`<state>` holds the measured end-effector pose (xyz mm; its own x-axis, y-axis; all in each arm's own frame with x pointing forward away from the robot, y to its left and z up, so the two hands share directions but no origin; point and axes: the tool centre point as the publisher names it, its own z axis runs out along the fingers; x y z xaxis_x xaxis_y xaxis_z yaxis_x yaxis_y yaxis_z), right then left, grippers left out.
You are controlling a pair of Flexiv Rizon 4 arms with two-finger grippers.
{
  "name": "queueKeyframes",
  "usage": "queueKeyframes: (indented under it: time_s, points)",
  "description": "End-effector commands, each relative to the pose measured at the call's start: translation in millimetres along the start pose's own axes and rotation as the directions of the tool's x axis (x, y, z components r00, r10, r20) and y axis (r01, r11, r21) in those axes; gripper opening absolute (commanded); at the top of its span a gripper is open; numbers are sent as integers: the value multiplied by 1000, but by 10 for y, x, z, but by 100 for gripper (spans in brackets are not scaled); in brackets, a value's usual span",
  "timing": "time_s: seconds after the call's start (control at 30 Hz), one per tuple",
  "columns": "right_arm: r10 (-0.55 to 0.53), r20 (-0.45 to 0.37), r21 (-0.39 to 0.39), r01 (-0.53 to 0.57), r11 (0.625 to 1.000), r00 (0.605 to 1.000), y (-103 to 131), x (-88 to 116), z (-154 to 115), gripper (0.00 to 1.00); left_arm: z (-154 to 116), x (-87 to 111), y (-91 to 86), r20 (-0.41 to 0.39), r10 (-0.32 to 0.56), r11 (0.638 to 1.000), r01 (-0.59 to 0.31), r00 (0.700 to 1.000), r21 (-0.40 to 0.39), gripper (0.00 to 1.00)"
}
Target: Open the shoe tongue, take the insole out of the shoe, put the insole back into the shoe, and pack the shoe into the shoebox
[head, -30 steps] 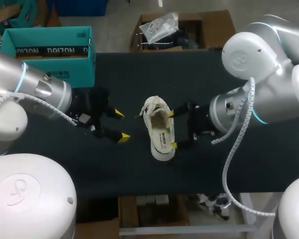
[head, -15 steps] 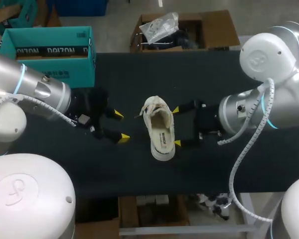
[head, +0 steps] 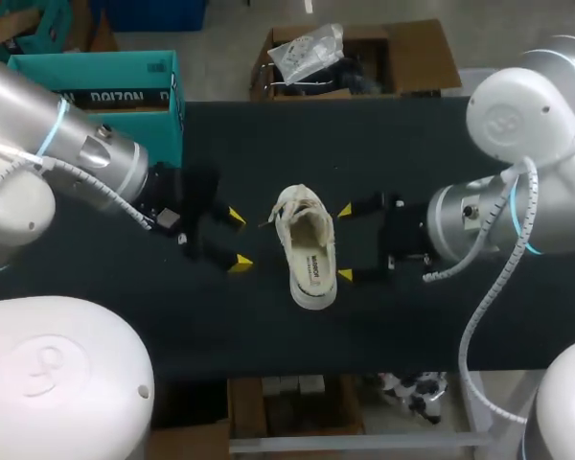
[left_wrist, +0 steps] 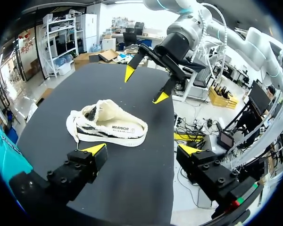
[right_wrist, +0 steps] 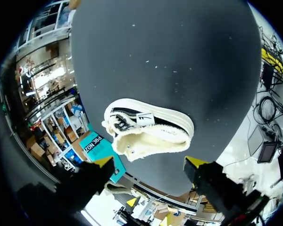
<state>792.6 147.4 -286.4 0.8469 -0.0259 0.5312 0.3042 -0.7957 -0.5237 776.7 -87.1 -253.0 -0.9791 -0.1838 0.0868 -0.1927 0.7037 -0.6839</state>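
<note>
Shoe (head: pixel 307 249) heel-toward-robot, between grippers; just beside right gripper (head: pixel 345 242), farther from left gripper (head: pixel 238 240); both spread, empty.

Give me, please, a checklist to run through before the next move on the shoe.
1. Shoe upright on its sole on the table: ok.
2. Left tool open, beside the shoe, apart from it: ok.
3. Right tool open, on the shoe's other side, apart from it: ok.
4. Insole lying inside the shoe: ok.
5. Tongue pulled open enough: cannot tell.
6. Shoebox open on top: ok.
</note>
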Motion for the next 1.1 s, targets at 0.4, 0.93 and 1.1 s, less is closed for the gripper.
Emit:
queueKeyframes:
  time_s: [0.4, 0.93, 1.1]
  points:
    - [-117, -206, -92, 100, 991, 972, -185, -112, 23, 100, 65, -149, -36, -38, -62, 992, 57, 997, -109, 100]
    - [-259, -241, 1, 267, 964, 935, -267, -55, 38, 100, 26, -180, -24, 98, -60, 975, 80, 993, -208, 100]
    - [-259, -241, 1, 267, 964, 935, -267, -55, 38, 100, 115, -225, -7, 192, -174, 946, 218, 966, -239, 100]
